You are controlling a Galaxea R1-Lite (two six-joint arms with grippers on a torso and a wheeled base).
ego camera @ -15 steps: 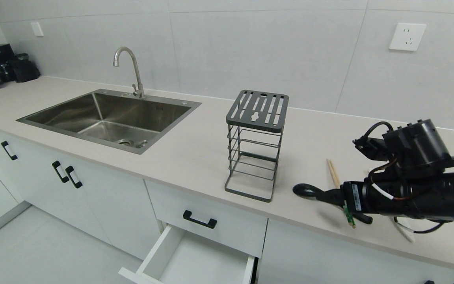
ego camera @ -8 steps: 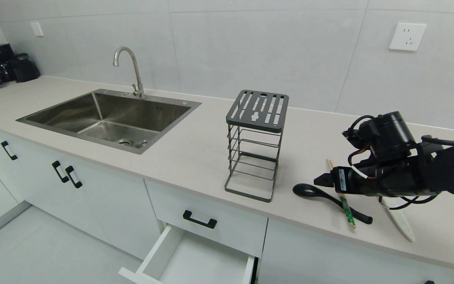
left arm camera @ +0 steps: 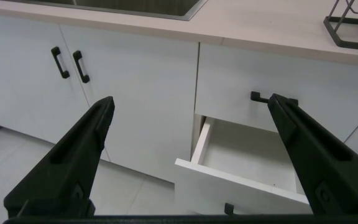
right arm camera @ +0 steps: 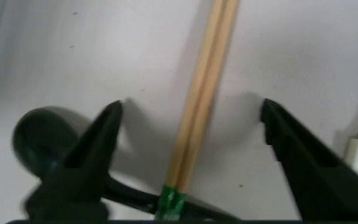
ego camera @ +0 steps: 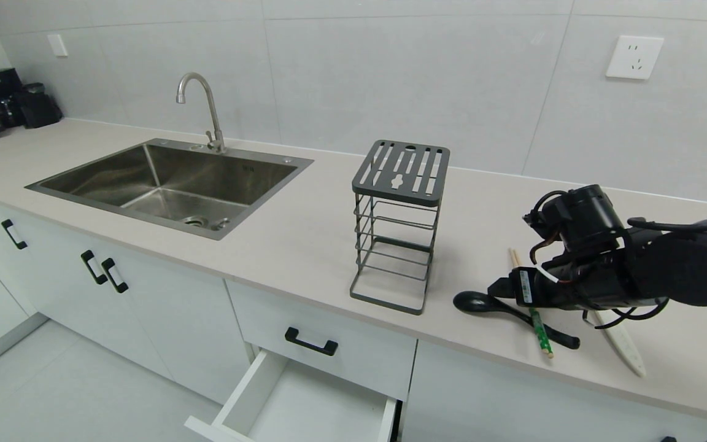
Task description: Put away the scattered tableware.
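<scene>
Pale counter (ego camera: 304,245), sink (ego camera: 218,178) at left. The left gripper (left arm camera: 190,99) hangs with fingers apart before the open drawer (ego camera: 292,399). The right gripper (right arm camera: 190,109), fingers also apart, straddles the chopsticks (right arm camera: 204,93), which cross a black spoon (ego camera: 482,302) right of the rack (ego camera: 399,227). I judge it is the grasping step: lower, then close on both sticks together.

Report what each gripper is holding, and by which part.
Nothing is held. The right gripper is open, astride the chopsticks but not closed on them. The left gripper is open and empty.
</scene>
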